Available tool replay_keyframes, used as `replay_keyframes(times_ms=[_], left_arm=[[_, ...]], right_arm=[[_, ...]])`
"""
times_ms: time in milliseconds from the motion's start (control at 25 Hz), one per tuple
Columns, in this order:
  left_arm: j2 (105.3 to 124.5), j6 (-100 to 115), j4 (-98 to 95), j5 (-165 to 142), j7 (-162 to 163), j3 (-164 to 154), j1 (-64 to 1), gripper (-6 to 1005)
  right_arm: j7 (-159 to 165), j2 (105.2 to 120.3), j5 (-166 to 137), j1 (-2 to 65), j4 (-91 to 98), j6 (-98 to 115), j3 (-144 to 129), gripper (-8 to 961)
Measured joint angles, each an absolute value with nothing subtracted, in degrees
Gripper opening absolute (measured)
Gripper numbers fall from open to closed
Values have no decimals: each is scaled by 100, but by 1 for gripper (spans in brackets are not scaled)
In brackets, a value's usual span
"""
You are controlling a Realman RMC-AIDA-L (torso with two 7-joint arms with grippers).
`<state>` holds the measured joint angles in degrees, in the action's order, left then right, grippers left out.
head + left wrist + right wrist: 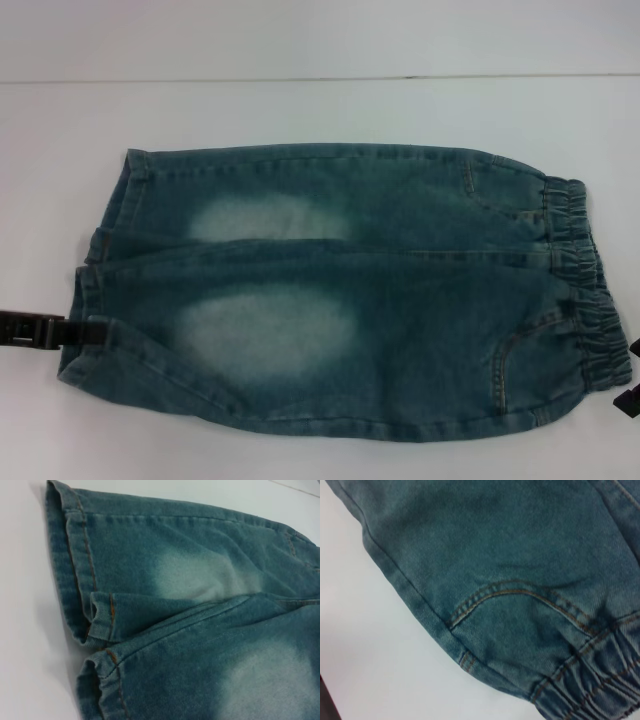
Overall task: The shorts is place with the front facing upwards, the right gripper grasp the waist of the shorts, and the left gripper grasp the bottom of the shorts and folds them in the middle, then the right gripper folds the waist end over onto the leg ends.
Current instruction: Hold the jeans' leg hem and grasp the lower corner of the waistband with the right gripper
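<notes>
The shorts [350,300] lie flat on the white worktop [300,110], spread sideways across the head view, front up, with two pale faded patches on the legs. The waist [590,290], a puckered elastic band, is at the robot's right; the leg ends [95,290] with their flat stitched hems are at the left. The near leg overlaps the far one along a long seam through the middle. In the left wrist view the two hems [95,630] show close up, one partly tucked under the other, and the lower one runs out of the picture. The right wrist view shows a tan-stitched pocket curve [520,592] and the gathered waist [600,680], cut off at the corner. The left gripper [75,330] reaches in from the left edge, its dark tip touching the near leg's hem; most of it is cut off, and I cannot tell whether it is released or clenched. The right gripper [628,385] is only a dark sliver at the right edge, just beside the waist, and it is open.
</notes>
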<state>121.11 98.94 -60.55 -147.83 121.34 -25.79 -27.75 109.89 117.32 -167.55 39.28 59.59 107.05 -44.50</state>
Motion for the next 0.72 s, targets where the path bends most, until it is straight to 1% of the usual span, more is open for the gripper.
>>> replay_keyframes(times_ms=[120, 360, 560, 720], left_arm=[[12111, 9900, -6056, -14783, 12136, -2575, -2770, 17], [12112, 9958, -6056, -14783, 12138, -2616, -2760, 16], [12112, 9972, -6056, -14783, 12131, -2596, -2732, 17], [12111, 9965, -6056, -14783, 12113, -2593, -2703, 17]], right_arm=[[10996, 11784, -16764, 3929, 5958, 10651, -4469, 942], [11107, 11876, -16778, 3929, 5958, 10568, -4576, 884], [11109, 11900, -16757, 3919, 5970, 10525, -4634, 836], [11095, 11902, -16746, 3903, 5992, 10504, -4598, 662]])
